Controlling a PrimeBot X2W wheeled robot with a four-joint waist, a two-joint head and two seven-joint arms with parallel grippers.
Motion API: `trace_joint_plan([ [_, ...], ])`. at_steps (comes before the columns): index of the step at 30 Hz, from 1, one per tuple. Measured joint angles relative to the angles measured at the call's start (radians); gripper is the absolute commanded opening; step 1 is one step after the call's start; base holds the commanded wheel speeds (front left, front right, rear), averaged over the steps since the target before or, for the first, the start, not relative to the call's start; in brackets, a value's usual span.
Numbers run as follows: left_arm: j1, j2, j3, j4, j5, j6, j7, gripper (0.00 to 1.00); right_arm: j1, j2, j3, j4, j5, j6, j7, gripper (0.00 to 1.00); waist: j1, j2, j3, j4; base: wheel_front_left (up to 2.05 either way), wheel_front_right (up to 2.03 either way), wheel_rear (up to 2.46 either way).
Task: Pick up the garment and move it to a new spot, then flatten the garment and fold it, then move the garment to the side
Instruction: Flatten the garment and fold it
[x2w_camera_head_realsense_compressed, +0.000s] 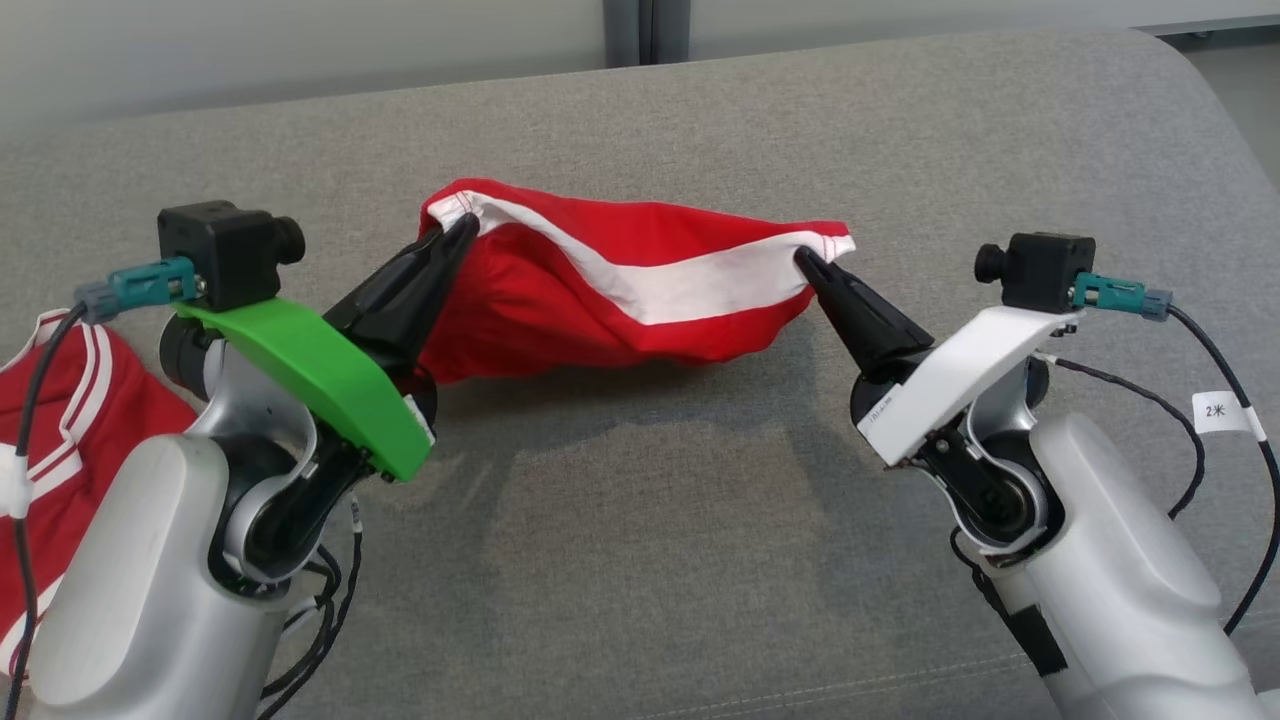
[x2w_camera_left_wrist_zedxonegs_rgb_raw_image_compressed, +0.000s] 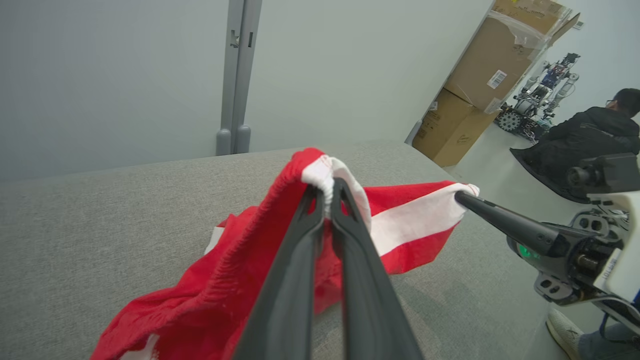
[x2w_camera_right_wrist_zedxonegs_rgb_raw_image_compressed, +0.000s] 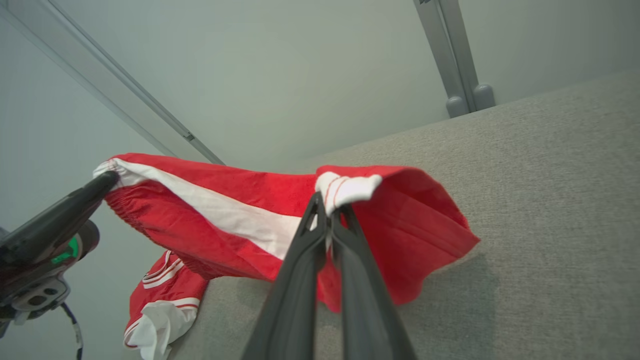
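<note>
Head view: you hold red cloth garment w/ white stripe (x2w_camera_head_realsense_compressed: 600, 290) strung btwn L jaws & R jaws, each clenched on one end, belly sagging above grey fabric desk (x2w_camera_head_realsense_compressed: 640, 520), prob. to spread it.

A small white tag (x2w_camera_head_realsense_compressed: 1215, 410) on the black cable (x2w_camera_head_realsense_compressed: 1268, 460) at the right of the head view read "2米" in dark print. The white cover (x2w_camera_head_realsense_compressed: 950, 385) behind the right gripper (x2w_camera_head_realsense_compressed: 806, 260) carried a short line of tiny dark characters near its lower edge (too small to read). In the left wrist view, a white barcode sticker (x2w_camera_left_wrist_zedxonegs_rgb_raw_image_compressed: 496, 79) sat on the upper cardboard box (x2w_camera_left_wrist_zedxonegs_rgb_raw_image_compressed: 475, 60) at the far right, with its digits illegible.
</note>
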Motion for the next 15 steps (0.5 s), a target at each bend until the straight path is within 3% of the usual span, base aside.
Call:
trace_joint_plan([
  [6, 0.092, 0.057, -0.015, -0.167, -0.133, -0.009, 0.148, 0.0, 0.13, -0.042, -0.056, -0.28, 0.257, 0.0, 0.067, 0.0, 0.0, 0.0, -0.026, -0.022, 0.0, 0.0, 0.0],
  [15, 0.144, 0.148, 0.083, -0.509, -0.345, -0.006, 0.283, 0.0, 0.258, -0.189, -0.235, -0.742, 0.399, 0.0, 0.139, 0.0, 0.0, 0.0, -0.077, -0.054, 0.0, 0.0, 0.0],
])
